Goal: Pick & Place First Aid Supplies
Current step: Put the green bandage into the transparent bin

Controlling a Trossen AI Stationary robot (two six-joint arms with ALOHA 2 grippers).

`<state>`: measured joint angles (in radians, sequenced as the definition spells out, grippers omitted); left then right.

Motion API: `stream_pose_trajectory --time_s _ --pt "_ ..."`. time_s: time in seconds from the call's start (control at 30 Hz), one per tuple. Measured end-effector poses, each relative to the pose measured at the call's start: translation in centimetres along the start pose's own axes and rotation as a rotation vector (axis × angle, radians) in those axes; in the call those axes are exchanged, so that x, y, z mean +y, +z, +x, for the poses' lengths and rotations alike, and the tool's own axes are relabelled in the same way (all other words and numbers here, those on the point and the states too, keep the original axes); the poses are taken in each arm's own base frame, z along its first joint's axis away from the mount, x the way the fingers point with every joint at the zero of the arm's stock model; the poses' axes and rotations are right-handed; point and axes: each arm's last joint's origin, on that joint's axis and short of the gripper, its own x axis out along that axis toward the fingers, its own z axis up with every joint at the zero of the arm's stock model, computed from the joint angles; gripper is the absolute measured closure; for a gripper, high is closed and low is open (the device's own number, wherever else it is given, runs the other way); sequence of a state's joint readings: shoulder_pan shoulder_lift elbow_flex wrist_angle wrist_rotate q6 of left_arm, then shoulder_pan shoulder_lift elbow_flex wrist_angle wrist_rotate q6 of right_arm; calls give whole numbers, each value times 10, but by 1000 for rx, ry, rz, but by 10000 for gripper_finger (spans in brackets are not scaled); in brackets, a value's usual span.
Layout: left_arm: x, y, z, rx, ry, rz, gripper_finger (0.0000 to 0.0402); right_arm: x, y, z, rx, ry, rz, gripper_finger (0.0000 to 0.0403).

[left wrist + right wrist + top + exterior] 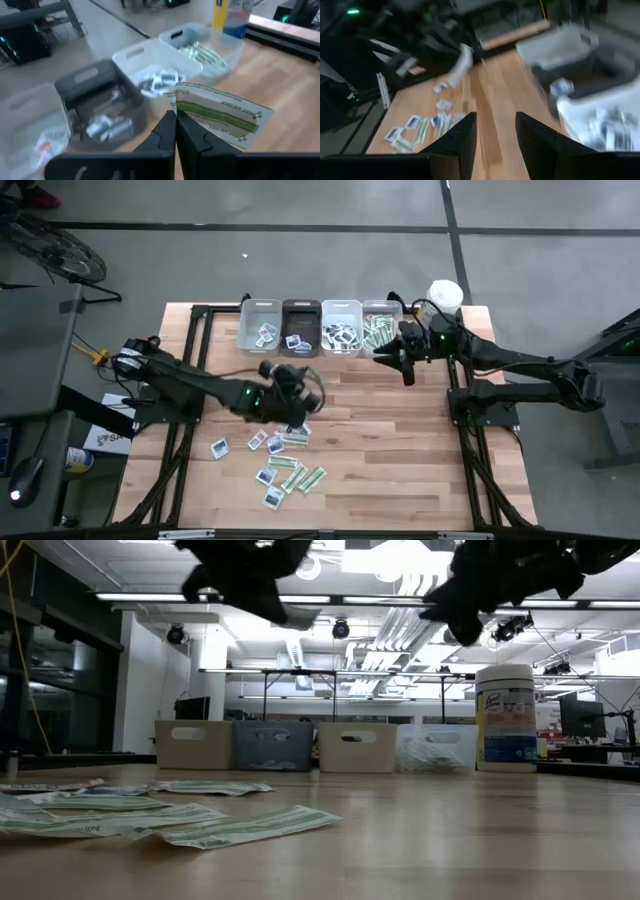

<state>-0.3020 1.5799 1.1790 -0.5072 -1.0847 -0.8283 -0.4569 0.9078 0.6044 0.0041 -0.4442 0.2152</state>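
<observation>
Left gripper (176, 131) is clenched on one green-and-white strip packet (220, 114), pinched at its end so the rest hangs free, lifted off the surface (400, 440) above the loose pile of packets (285, 465) and facing the row of bins. My read: it's mid-carry, and since the clear bin (380, 330) at the right end already holds green strips, that's the likely drop. The end pinch looks thin, so the strip could twist or slip on the way. Right gripper (405, 360) hovers just in front of that same clear bin, fingers (455, 145) apart, holding nothing; it may need to clear out. The other bins hold squarish white packets. White canister (445, 295) stands beside the clear bin, untouched.
</observation>
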Motion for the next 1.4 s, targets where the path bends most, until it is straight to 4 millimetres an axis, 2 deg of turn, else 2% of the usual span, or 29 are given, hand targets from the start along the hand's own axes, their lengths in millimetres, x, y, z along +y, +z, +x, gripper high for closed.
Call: stream_pose_trajectory --time_s 0.27,0.5,0.63,0.77,0.93,1.17,1.27,1.4 --pt "5 41 44 -98 -30 35 401 21 9 7 -140 -53 -190 274" --pt "14 75 71 -213 -212 57 401 29 8 10 -168 -156 -226 274" --pt "22 88 82 -273 -249 24 401 34 11 13 -226 -233 -230 274" --pt "29 95 88 -308 -232 10 401 40 14 18 -294 -302 -248 274" --pt "33 99 92 -330 -231 -12 401 46 13 34 -350 -387 -305 274" --pt "33 98 93 -323 -230 -3 401 42 4 58 -345 -408 -303 273" --pt "32 97 93 -317 -228 4 401 42 3 63 -360 -391 -300 261" --pt "32 98 93 -325 -222 42 401 41 5 66 -399 -391 -275 222"
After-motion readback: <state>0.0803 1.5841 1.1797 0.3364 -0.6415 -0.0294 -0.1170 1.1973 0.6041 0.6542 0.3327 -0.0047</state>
